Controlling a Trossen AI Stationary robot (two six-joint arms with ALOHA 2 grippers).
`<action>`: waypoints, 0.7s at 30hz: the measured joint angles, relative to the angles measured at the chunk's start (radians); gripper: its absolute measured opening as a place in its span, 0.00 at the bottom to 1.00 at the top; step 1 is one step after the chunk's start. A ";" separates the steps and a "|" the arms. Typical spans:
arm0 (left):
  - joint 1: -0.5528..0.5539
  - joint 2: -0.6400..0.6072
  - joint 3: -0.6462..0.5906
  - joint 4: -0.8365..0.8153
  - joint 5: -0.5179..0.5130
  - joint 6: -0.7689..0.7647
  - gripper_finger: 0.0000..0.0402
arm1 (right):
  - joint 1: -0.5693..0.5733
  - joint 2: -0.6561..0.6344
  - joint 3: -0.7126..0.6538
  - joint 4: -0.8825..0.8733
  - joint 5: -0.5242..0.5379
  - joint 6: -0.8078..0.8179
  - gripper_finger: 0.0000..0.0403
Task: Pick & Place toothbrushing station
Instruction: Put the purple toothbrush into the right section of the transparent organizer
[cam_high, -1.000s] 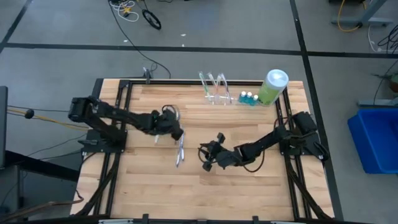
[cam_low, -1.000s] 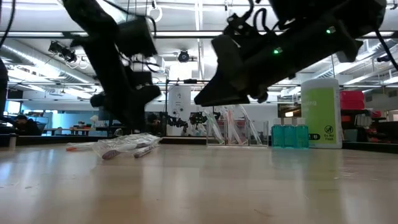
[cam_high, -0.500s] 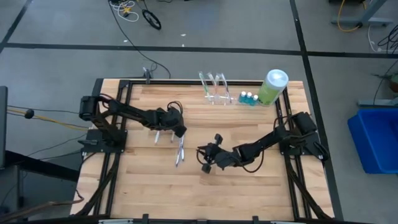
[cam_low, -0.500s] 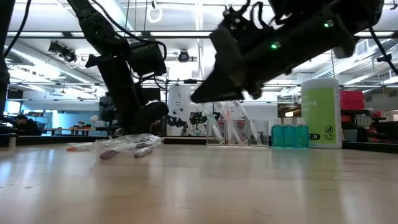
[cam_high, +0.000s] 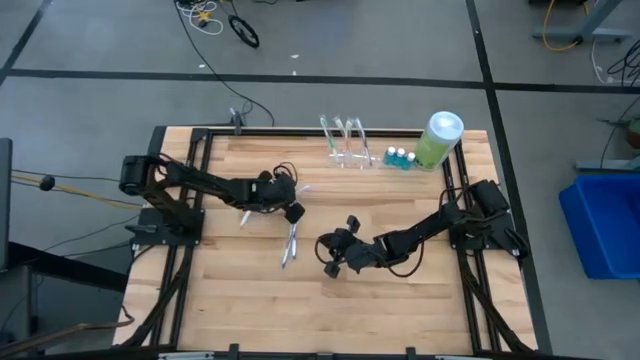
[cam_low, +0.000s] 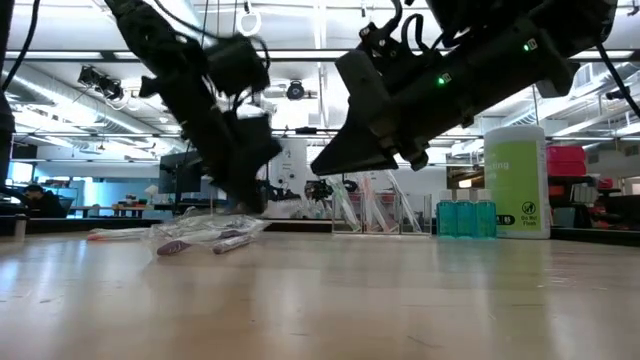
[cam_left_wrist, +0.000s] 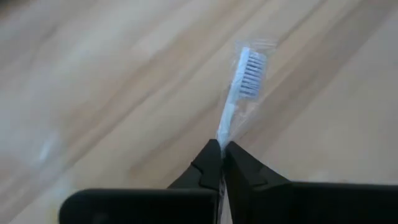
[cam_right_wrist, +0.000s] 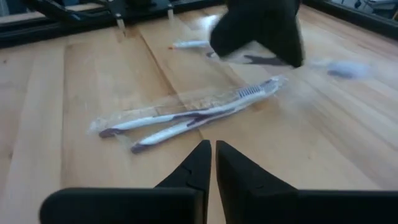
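Observation:
The toothbrushing station (cam_high: 347, 146) is a see-through rack standing at the table's far edge; it also shows in the low view (cam_low: 372, 210). My left gripper (cam_high: 292, 208) is left of the table's middle, shut on a toothbrush in a clear wrapper (cam_left_wrist: 239, 87). Two more wrapped toothbrushes (cam_high: 289, 245) lie flat just nearer (cam_right_wrist: 186, 115). A further one (cam_high: 245, 215) lies to the left. My right gripper (cam_high: 327, 252) hovers shut and empty, right of the pair (cam_right_wrist: 210, 155). My left gripper pinches the wrapped toothbrush between its two fingertips on the slim neck (cam_left_wrist: 224, 134) below the bristle head (cam_left_wrist: 250, 65). The brush runs on in line with the fingers, head outward, toward the table's far right. The fingers hide the handle.
A big light-green bottle with a white cap (cam_high: 437, 140) and small blue-capped bottles (cam_high: 400, 158) stand right of the rack at the far edge. Bare wood lies near the table's front edge. Black frame rails run along the table's sides.
My left gripper has turned a little and slants toward the table's right. A wrapped toothbrush that lay beside it now sticks out from its fingers, head toward the far right.

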 joint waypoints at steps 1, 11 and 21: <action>-0.009 -0.016 0.001 0.024 0.009 0.009 0.02 | 0.000 0.000 0.000 -0.004 0.001 0.004 0.07; -0.137 -0.140 0.001 0.405 0.151 0.134 0.00 | 0.000 0.000 -0.078 0.159 0.016 0.052 0.17; -0.244 -0.140 0.001 0.722 0.201 0.172 0.00 | 0.024 0.000 -0.324 0.843 -0.040 -0.170 0.47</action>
